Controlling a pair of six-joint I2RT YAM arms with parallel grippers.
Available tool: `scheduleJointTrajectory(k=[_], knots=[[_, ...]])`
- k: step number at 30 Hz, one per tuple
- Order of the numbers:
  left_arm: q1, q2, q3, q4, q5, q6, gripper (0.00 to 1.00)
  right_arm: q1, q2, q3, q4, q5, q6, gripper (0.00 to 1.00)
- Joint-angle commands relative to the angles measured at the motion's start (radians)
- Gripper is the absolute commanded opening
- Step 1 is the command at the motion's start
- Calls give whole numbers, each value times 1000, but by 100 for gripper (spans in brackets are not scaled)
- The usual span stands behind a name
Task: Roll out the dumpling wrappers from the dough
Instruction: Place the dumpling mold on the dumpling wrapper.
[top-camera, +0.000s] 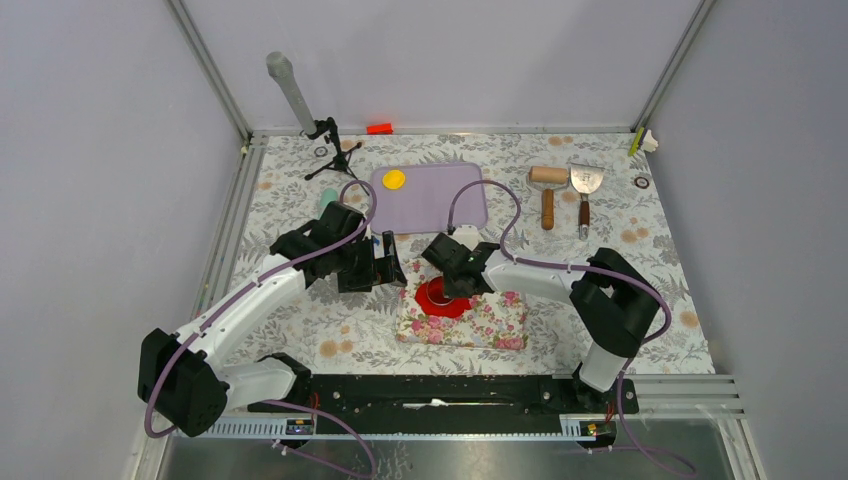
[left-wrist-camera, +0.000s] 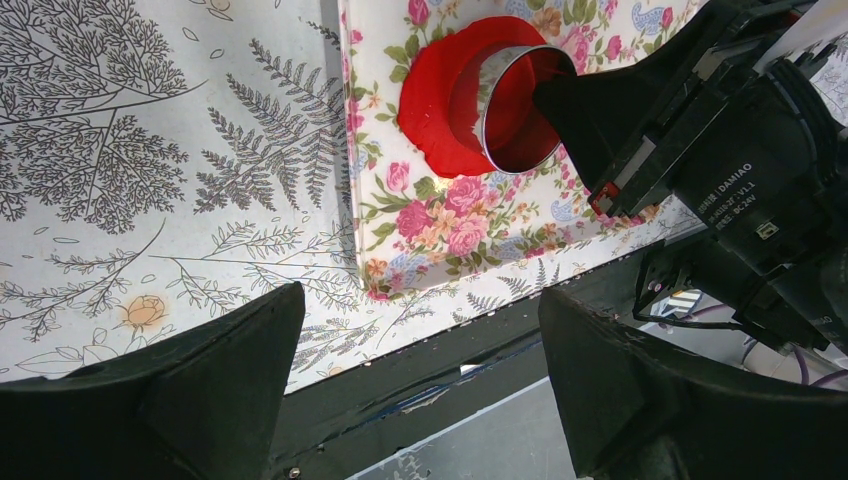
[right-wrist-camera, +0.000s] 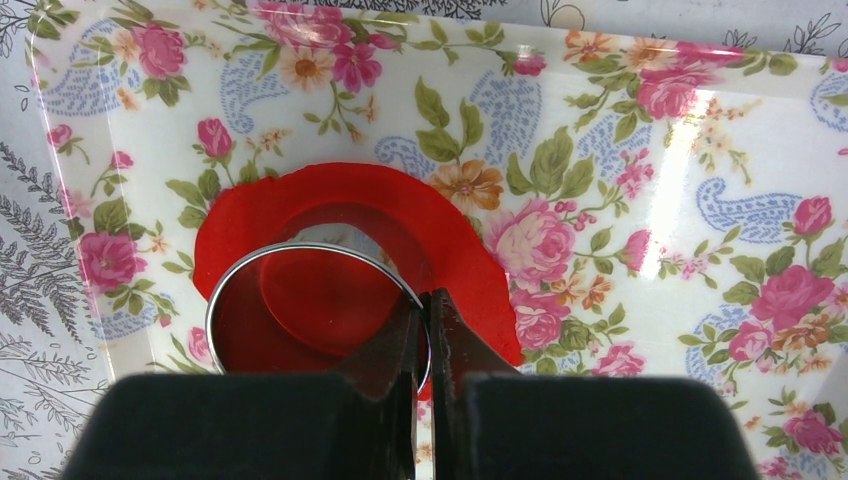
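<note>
Black fingers of the right gripper (right-wrist-camera: 428, 322) are pressed together. They pinch the thin wall of a metal ring (right-wrist-camera: 312, 247) between them. That ring sits on the dough (right-wrist-camera: 440, 225), which is a flat red sheet on the flowery tray (right-wrist-camera: 650, 150). Inside the ring a red circle (right-wrist-camera: 330, 300) shows. So a round piece looks cut out, but it lies inside the sheet and has not been taken away.

Over on the other side, the left gripper (left-wrist-camera: 420, 340) is spread wide and holds nothing. It hangs just beside the left edge of the tray.

Far back on the table, a yellow wrapper (top-camera: 394, 179) lies on the purple mat (top-camera: 440, 200). A rolling pin (top-camera: 547, 190) and a scraper (top-camera: 585, 185) lie to the right of the mat, and no claw touches them.

The rolling seems done, since the dough is flat. One wrapper looks finished. What seems left is to lift the ring, free the red circle and put it by the yellow one.
</note>
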Motion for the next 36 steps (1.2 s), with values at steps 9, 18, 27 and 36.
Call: scheduleJointTrajectory(k=[9,18,27,36], knots=[[5,-25,21,22,16,21,95,9,-11,36,-77,21,28,0],[5,-20,16,26,22,35,95,9,11,50,-102,4,38,12],[-2,4,-12,58,4,59,97,9,-25,113,-136,16,23,54],[-14,117,-96,182,-63,27,81,-35,-261,9,-194,97,69,62]])
